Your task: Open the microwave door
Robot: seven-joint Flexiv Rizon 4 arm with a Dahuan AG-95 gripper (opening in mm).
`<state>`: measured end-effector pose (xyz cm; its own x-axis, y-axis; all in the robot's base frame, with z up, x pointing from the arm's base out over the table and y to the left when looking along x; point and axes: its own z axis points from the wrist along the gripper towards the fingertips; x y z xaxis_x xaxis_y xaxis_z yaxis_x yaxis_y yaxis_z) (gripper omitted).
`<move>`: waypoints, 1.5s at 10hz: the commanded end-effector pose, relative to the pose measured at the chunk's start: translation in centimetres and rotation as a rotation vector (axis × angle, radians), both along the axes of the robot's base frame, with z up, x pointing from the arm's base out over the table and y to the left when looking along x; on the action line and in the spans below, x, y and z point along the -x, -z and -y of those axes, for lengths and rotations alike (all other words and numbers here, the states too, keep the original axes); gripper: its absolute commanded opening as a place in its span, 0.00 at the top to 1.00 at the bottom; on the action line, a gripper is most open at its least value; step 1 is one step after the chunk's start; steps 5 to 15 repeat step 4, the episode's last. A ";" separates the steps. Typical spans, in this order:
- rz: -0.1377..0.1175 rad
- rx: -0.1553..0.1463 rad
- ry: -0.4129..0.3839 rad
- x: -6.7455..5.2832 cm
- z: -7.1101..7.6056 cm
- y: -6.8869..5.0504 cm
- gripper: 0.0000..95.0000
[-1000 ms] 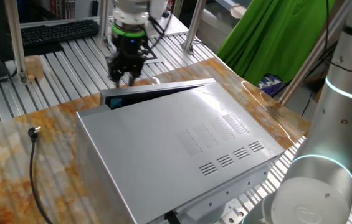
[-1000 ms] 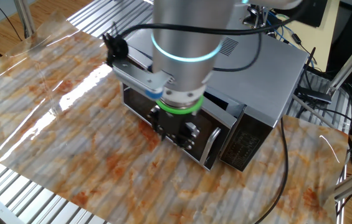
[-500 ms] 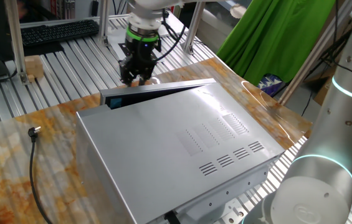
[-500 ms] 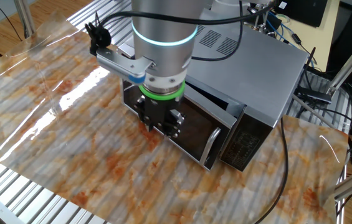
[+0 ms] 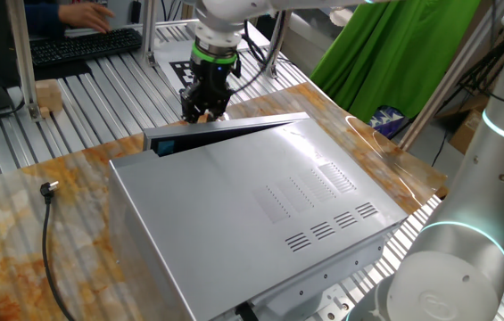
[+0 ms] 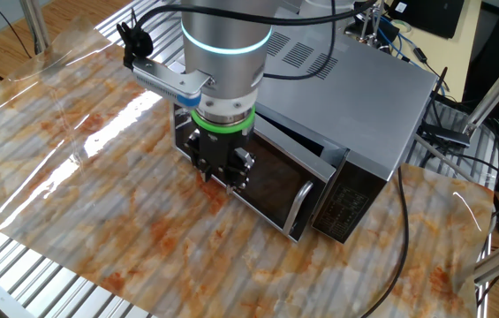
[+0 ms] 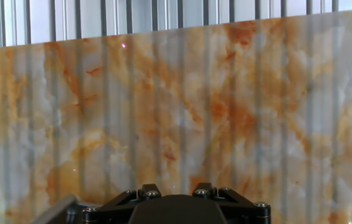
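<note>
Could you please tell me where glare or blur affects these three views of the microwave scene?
The other fixed view: bright glare on the marbled orange table covering at left. One fixed view: the silver microwave casing has soft sheen, and the dark-faced microwave door shows a bluish glint. Hand view: sharp, evenly lit; the black gripper barely shows.

A robotics lab: aluminium framing (image 5: 21, 53), a slatted metal bench (image 5: 100, 80), a keyboard (image 5: 82, 45), loose cables (image 6: 399, 230).
</note>
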<state>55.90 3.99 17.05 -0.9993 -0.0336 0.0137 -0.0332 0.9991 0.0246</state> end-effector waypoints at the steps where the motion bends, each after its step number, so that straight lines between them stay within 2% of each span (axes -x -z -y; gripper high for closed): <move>1: -0.014 0.001 -0.017 0.0 0.1 0.0 0.60; 15: -0.014 0.001 -0.023 0.0 0.3 0.1 0.60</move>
